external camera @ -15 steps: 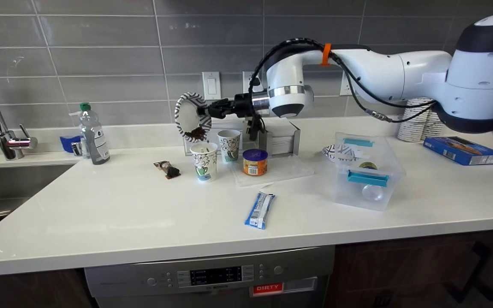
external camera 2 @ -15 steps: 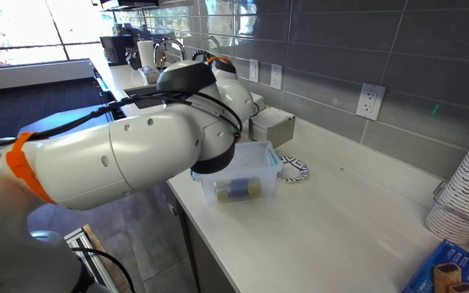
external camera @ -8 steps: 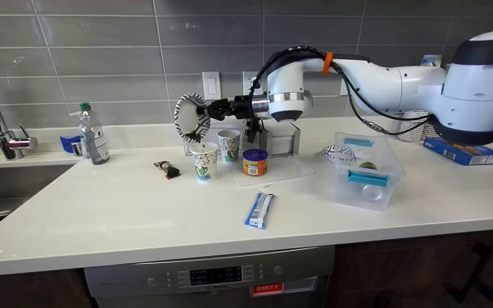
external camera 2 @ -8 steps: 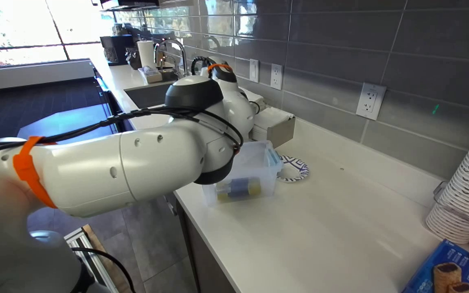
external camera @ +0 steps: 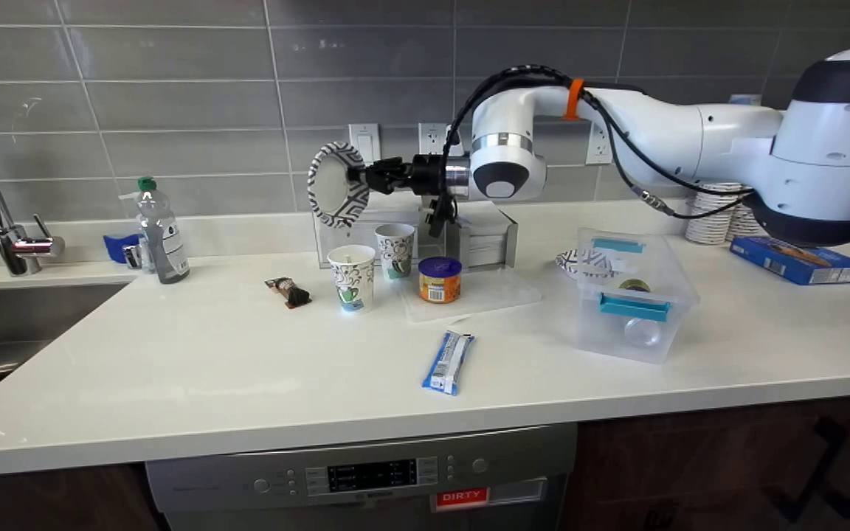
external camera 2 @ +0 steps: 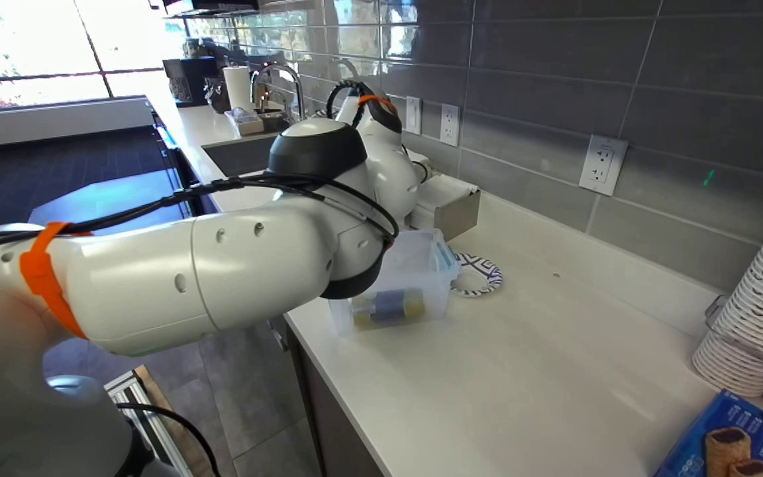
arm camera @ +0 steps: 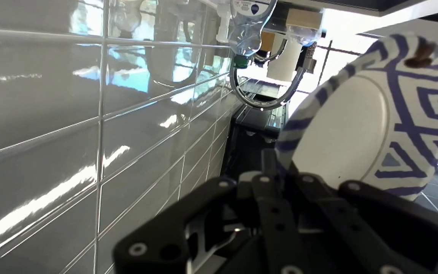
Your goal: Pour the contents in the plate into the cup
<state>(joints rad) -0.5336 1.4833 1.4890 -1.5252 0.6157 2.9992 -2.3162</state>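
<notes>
my pincer is pressed together on the rim of the plate, which stands tilted nearly on edge just ahead of it. the cup is upright on the surface, below my pincer and well apart from it; a second paper cup stands below and a little back. in the wrist view brown bits show on the rim beyond my grip, on what i take for its low side, and the plate's white middle looks nearly bare. so i judge the pouring step in hand and mostly through, though the cup's inside is too small to read. next, i think, i should bring that low edge squarely over the cup's mouth and tip or shake it gently, my hold firm, so the last bits drop inside and not beside it.
</notes>
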